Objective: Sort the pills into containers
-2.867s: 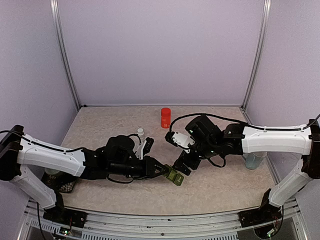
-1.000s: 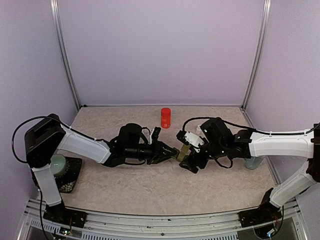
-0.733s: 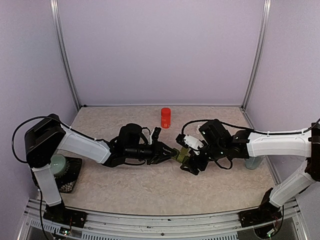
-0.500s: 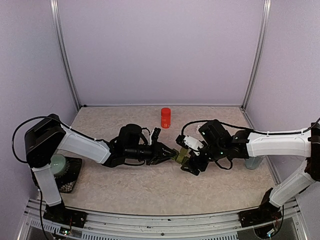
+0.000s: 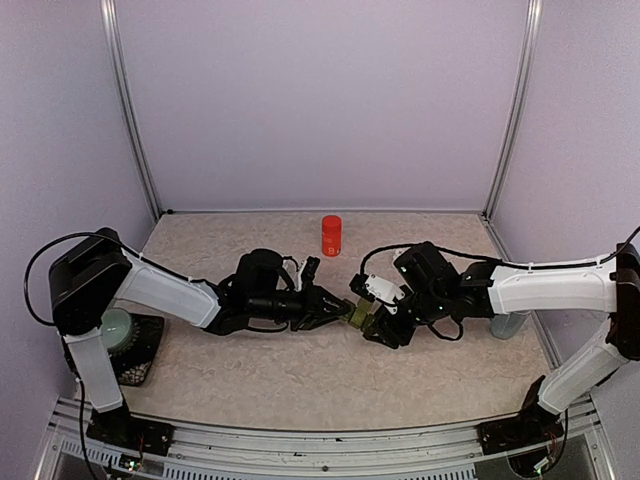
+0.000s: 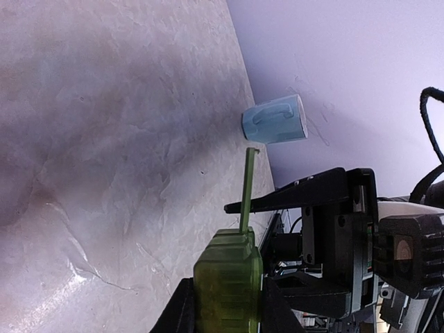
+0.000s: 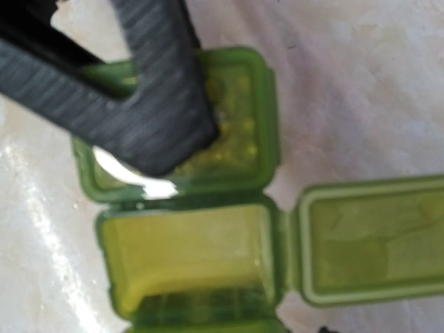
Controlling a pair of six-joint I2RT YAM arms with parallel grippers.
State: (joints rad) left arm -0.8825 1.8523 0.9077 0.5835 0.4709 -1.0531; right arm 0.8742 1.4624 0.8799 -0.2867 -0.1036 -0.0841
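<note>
The containers (image 5: 358, 315) are a green strip held just above the table's middle, and my left gripper (image 5: 340, 312) is shut on one end of it. In the left wrist view the strip (image 6: 227, 281) stands between my fingers, with one lid (image 6: 246, 187) raised edge-on. My right gripper (image 5: 373, 322) hovers right over the strip from the other side. Its wrist view shows a yellowish open compartment (image 7: 191, 253), its lid (image 7: 371, 239) folded out to the right, and one black finger (image 7: 156, 97) covering the neighbouring compartment. No pills are clearly visible.
A red bottle (image 5: 331, 235) stands at the back centre. A pale blue mug (image 5: 510, 322) sits behind my right forearm and shows as the mug (image 6: 274, 119) by the wall. A dark pad with a pale round object (image 5: 120, 330) lies at the far left.
My right gripper has edged to the right at the strip and its jaws have narrowed. My left gripper has kept its hold and moved across and a little down.
</note>
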